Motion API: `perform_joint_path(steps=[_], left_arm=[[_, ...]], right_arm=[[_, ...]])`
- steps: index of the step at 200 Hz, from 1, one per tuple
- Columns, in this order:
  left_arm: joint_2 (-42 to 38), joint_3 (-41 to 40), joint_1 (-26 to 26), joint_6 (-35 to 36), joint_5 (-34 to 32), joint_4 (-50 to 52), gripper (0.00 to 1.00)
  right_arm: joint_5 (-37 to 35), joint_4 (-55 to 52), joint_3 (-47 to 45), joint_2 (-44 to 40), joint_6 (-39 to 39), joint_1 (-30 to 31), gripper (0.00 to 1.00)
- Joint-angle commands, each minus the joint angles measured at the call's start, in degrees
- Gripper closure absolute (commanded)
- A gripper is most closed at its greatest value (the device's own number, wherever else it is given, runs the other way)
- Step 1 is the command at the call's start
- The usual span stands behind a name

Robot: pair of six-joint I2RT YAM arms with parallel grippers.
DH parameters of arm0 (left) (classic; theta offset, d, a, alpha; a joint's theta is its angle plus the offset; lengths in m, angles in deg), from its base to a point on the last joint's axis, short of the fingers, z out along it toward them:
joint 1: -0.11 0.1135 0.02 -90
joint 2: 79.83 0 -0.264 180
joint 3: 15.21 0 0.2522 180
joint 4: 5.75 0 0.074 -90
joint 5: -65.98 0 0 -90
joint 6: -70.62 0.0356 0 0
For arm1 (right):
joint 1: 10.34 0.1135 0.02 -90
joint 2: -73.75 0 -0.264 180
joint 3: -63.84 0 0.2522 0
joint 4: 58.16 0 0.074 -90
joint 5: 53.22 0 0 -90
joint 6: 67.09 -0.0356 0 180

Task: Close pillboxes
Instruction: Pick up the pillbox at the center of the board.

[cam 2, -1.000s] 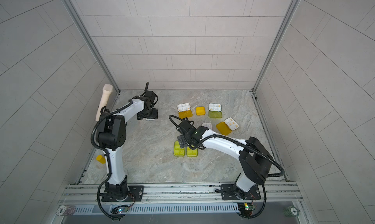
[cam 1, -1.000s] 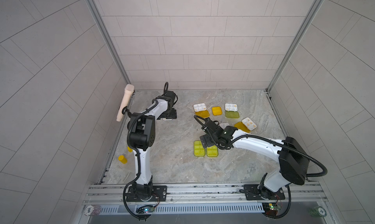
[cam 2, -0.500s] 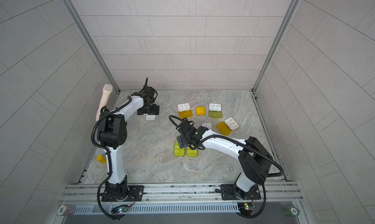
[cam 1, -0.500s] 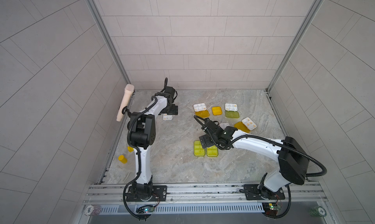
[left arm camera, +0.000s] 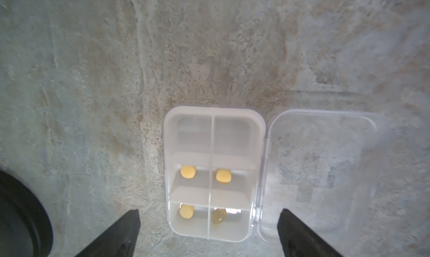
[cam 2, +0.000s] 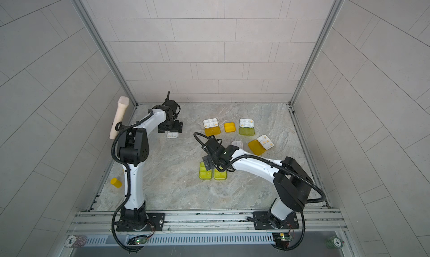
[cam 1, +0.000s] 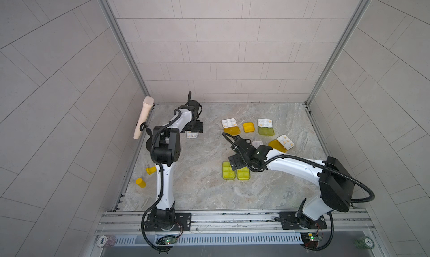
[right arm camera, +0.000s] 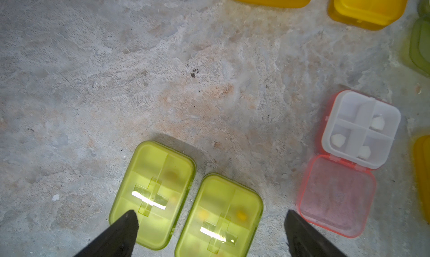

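Eight pillboxes [cam 1: 248,127], five open. Left gripper [left arm camera: 209,211] gapes above one clear box [left arm camera: 213,174]; right gripper [right arm camera: 210,212] gapes above two closed green boxes [right arm camera: 151,193].

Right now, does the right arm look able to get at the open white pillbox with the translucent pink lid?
Probably yes. The right gripper hangs open above two closed yellow-green pillboxes, and the pink-lidded pillbox lies just beside them, lid flat open, with nothing between.
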Motion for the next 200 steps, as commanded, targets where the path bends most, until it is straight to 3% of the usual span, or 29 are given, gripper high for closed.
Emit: perform_joint_path(steps=[1, 106, 200], left_arm=[[0.83, 1.67, 1.15, 0.18, 1.26, 1.27, 0.02], [4.97, 3.95, 1.26, 0.7, 3.9, 1.83, 0.03], [4.82, 3.27, 1.64, -0.65, 3.22, 1.16, 0.14]], right_arm=[[-0.34, -0.04, 0.27, 0.43, 0.5, -0.02, 0.0], [-0.67, 0.08, 0.37, 0.43, 0.24, -0.05, 0.0], [-0.5, 0.15, 0.32, 0.51, -0.19, -0.06, 0.03]])
